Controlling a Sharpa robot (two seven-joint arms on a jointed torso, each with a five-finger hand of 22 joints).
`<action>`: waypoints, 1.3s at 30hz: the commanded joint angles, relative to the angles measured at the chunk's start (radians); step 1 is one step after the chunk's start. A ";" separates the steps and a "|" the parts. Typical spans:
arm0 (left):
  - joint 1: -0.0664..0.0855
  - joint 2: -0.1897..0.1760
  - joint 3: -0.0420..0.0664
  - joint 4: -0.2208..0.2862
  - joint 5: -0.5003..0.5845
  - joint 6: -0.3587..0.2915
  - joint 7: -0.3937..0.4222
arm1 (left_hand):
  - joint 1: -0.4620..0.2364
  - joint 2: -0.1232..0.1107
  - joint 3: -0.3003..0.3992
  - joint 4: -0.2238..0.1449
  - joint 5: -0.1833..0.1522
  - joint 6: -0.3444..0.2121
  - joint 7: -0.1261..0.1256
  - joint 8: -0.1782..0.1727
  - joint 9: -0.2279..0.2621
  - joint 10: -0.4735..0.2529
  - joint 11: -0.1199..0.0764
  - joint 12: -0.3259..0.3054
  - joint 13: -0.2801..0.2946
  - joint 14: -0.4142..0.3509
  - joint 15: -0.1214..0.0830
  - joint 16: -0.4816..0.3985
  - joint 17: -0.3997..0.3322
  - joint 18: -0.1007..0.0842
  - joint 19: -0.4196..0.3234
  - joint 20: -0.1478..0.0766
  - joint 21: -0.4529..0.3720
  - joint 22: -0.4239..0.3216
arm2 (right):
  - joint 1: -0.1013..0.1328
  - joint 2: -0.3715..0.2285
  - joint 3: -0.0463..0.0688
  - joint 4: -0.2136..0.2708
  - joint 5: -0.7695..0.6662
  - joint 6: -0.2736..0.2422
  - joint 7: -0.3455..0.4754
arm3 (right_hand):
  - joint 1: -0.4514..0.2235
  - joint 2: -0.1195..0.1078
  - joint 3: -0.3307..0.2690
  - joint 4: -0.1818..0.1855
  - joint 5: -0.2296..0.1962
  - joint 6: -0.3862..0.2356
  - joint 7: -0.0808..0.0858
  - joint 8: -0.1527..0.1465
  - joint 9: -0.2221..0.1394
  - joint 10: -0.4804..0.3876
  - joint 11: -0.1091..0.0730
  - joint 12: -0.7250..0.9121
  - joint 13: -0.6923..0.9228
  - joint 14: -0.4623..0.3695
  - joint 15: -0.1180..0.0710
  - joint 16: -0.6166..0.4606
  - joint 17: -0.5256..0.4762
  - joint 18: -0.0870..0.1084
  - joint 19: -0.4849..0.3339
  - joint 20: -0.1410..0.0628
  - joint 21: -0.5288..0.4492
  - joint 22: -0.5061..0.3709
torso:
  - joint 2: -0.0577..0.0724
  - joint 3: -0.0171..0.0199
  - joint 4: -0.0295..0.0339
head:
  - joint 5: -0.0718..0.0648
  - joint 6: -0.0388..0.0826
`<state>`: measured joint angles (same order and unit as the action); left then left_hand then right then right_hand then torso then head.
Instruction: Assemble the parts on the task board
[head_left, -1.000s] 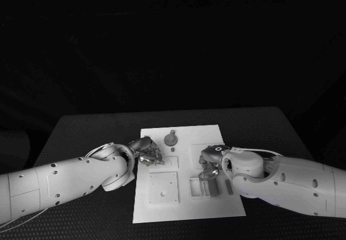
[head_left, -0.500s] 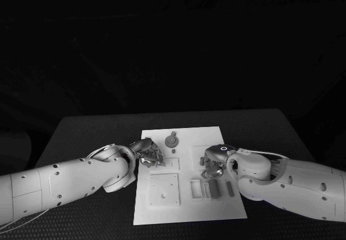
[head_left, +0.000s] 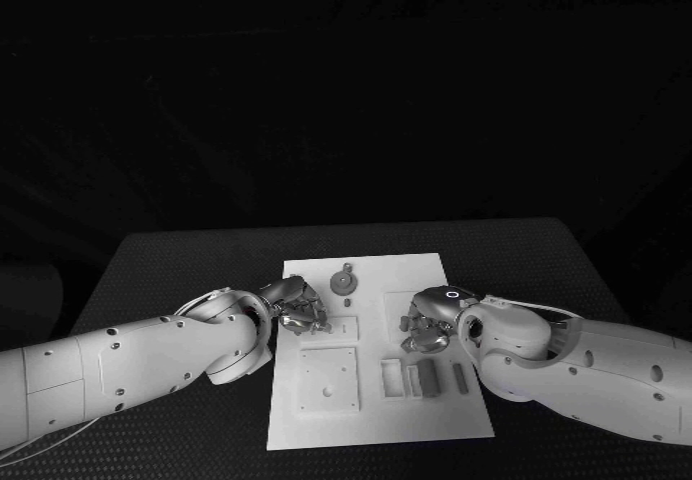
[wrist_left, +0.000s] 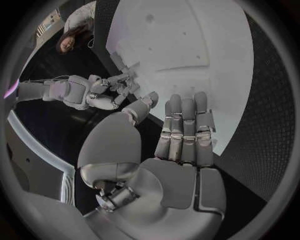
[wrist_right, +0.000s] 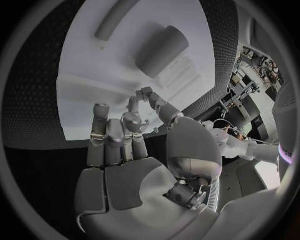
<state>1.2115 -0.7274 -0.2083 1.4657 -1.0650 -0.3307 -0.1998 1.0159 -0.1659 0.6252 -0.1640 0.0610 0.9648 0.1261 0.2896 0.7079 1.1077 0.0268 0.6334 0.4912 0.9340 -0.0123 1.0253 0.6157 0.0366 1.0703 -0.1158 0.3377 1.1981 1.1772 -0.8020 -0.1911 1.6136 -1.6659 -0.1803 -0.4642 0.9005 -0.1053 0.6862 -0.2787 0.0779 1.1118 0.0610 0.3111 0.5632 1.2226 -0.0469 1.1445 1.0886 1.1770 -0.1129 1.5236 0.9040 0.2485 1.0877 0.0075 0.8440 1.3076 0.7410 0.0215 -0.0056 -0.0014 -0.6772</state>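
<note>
The white task board lies in the middle of the black bench, with its long sides running from the near edge to the far edge; a round grey part sits on the board near its far edge; two grey bar parts lie side by side near the board's right edge, close to the near end; the left robot hand hangs over the board's left edge, with its fingers straight and close together, and it holds nothing; the right robot hand hangs over the board's right side, just beyond the bars, with its fingers partly bent and a little apart, and a small grey block is in it.
</note>
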 joint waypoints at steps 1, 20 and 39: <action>0.001 0.000 0.001 0.001 0.041 -0.010 0.017 | -0.003 0.000 -0.002 0.005 -0.006 -0.008 0.002 0.005 -0.002 -0.008 0.002 -0.006 -0.001 -0.001 0.003 -0.006 -0.002 0.013 -0.001 0.008 -0.005 0.001 | 0.001 -0.008 0.007 0.007 0.102 -0.072 0.054 | 0.003 0.001 0.006 -0.001 0.002 0.002 0.002 0.001 0.001 0.005 0.001 -0.006 -0.002 -0.005 0.001 -0.006 -0.016 0.013 0.007 0.002 -0.007 0.015 | 0.000 -0.0006 -0.0006 | 0.001 0.000; 0.001 0.000 0.001 -0.006 0.259 0.001 0.028 | -0.010 0.006 -0.005 0.016 -0.006 -0.027 0.009 -0.007 -0.008 -0.012 0.006 -0.007 -0.002 -0.006 0.005 -0.007 -0.003 0.012 -0.003 0.009 -0.010 0.004 | 0.001 -0.012 0.020 0.008 0.301 -0.098 0.092 | -0.001 -0.002 0.006 0.002 0.001 -0.001 0.004 -0.002 -0.001 0.002 0.003 -0.009 -0.004 -0.010 -0.001 -0.011 -0.023 0.013 0.007 0.003 -0.011 0.014 | 0.000 -0.0012 0.0002 | 0.000 0.003; 0.001 0.012 0.001 -0.014 0.585 0.111 0.046 | -0.142 0.056 -0.055 0.117 -0.012 -0.071 0.025 -0.030 -0.025 -0.031 0.019 -0.009 0.001 -0.024 0.013 -0.007 -0.002 0.017 -0.015 0.018 -0.029 0.012 | 0.001 0.007 0.045 0.012 0.321 -0.139 0.115 | -0.001 -0.004 0.007 0.004 0.001 -0.004 0.005 -0.004 -0.001 -0.001 0.003 -0.011 -0.004 -0.011 -0.004 -0.012 -0.023 0.013 0.008 0.003 -0.012 0.014 | 0.000 -0.0010 0.0004 | 0.004 0.009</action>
<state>1.2117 -0.7186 -0.2076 1.4504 -0.5671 -0.2766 -0.1726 0.8782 -0.1087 0.5686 -0.0493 0.0530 0.8963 0.1516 0.2622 0.6845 1.0825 0.0448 0.6296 0.4913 0.9177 0.0003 1.0214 0.6124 0.0380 1.0579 -0.1033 0.3142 1.2093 1.1782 -0.7966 -0.1459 1.6243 -1.3483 -0.3019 -0.3695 0.8937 -0.1122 0.6887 -0.2759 0.0734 1.1119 0.0609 0.3019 0.5608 1.2202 -0.0444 1.1371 1.0857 1.1699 -0.1136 1.5160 0.8815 0.2472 1.0913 0.0111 0.8346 1.3074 0.7409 0.0202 -0.0050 0.0012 -0.6689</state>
